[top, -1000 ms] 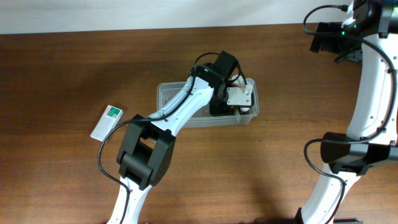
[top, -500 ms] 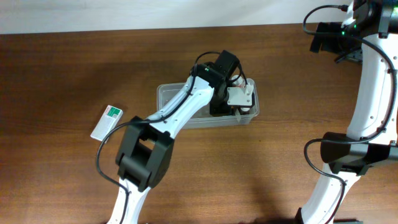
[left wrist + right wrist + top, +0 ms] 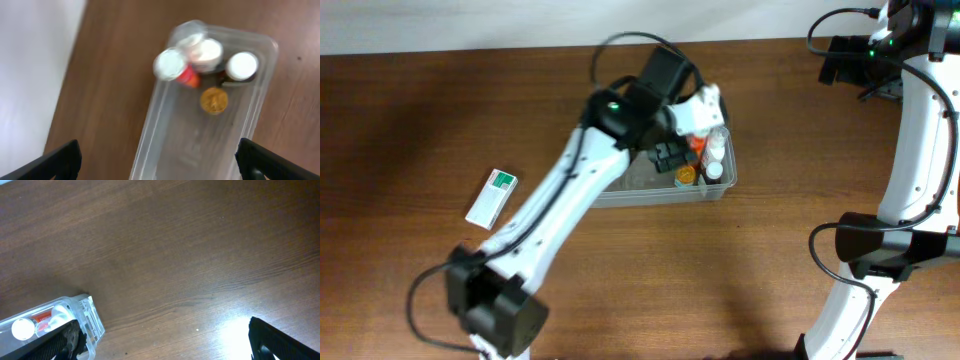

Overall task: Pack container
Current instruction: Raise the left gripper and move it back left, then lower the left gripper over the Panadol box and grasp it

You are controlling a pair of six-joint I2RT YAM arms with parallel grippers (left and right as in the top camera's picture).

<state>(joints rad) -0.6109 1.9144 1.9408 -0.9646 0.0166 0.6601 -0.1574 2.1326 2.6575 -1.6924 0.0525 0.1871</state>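
The clear container (image 3: 658, 191) lies mid-table. Several small bottles with white caps (image 3: 716, 152) and one gold-capped one (image 3: 686, 176) stand in its right end. In the left wrist view the container (image 3: 200, 147) is straight below, with the white caps (image 3: 207, 51) and the gold cap (image 3: 214, 100) at its far end. My left gripper (image 3: 674, 155) (image 3: 157, 165) hovers above it, open and empty. My right gripper (image 3: 847, 60) (image 3: 165, 347) is open and empty at the far right back; a corner of the container (image 3: 80, 314) shows beside its left finger.
A small white-and-green box (image 3: 492, 196) lies flat on the brown table, left of the container. A white wall (image 3: 30, 75) borders the table's back edge. The right arm's base (image 3: 880, 250) stands at the right.
My left gripper has risen out of the container's right end, and the bottles there now show. The left arm has swung up and left. The right arm has not moved.
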